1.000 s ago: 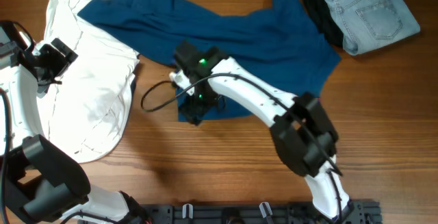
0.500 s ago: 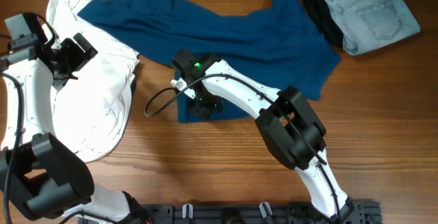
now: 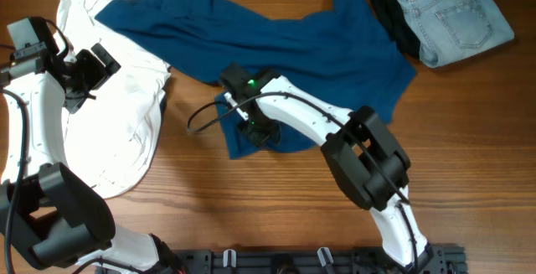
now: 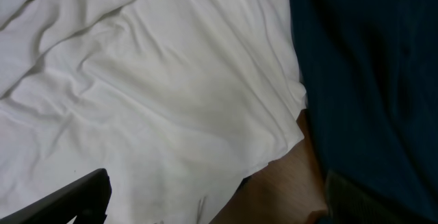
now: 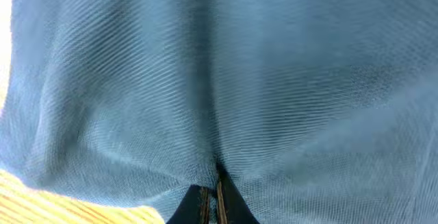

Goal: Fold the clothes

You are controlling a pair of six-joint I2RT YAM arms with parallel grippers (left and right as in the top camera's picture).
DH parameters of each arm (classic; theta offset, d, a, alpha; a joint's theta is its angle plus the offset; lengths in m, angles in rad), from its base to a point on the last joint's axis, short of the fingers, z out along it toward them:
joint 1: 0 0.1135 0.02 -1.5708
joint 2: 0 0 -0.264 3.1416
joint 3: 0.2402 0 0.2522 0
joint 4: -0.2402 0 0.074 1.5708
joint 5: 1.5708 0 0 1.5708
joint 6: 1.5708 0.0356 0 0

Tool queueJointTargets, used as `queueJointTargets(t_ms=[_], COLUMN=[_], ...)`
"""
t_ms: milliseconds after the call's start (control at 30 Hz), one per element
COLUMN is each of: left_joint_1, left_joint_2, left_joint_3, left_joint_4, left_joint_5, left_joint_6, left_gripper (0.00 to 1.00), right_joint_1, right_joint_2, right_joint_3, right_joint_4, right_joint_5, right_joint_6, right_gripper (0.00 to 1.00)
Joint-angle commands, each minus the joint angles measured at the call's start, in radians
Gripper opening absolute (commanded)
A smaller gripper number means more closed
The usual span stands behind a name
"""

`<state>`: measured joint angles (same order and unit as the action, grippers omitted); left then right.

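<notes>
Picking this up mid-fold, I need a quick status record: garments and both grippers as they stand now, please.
blue T-shirt: spread unfolded across the far centre of the table, left end lying over the white shirt
white shirt: rumpled at left, unfolded
right gripper: shut, pinching the blue T-shirt near its near edge
left gripper: open, above the white shirt, holding nothing
jeans: folded, far right corner
fold progress: none visible yet

The right hand (image 3: pixel 258 131) has dragged the blue T-shirt (image 3: pixel 318 48) hem rightward.
</notes>
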<state>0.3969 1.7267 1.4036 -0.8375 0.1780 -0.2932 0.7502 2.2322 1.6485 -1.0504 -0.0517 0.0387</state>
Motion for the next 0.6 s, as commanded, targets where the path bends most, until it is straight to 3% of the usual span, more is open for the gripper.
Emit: queueJointTargets(t_ms=[0, 33, 167, 400, 567], left_joint_1=[-0.004, -0.004, -0.004, -0.01, -0.071], left_joint_2=[0.004, 0.004, 0.004, 0.004, 0.006], left_joint_3=[-0.003, -0.003, -0.003, -0.003, -0.006], left_joint_4=[-0.002, 0.0, -0.001, -0.026, -0.1], left_joint_5=[0.004, 0.005, 0.005, 0.005, 0.005], left_joint_6=[-0.001, -0.002, -0.001, 0.002, 0.018], left_gripper=[1.0, 1.0, 1.0, 1.0, 1.0], right_joint_1=[-0.147, -0.269, -0.429, -0.639, -0.75], right_joint_2=[0.072, -0.026, -0.194, -0.419, -0.465], right_joint_3=[-0.103, -0.103, -0.103, -0.103, -0.103], right_joint_4=[-0.095, -0.135, -0.206, -0.337, -0.374], right_joint_5=[0.054, -0.032, -0.11, -0.111, -0.111], right_joint_6=[0.161, 0.175, 0.189, 0.202, 0.203], right_gripper=[0.04, 0.04, 0.04, 0.04, 0.04])
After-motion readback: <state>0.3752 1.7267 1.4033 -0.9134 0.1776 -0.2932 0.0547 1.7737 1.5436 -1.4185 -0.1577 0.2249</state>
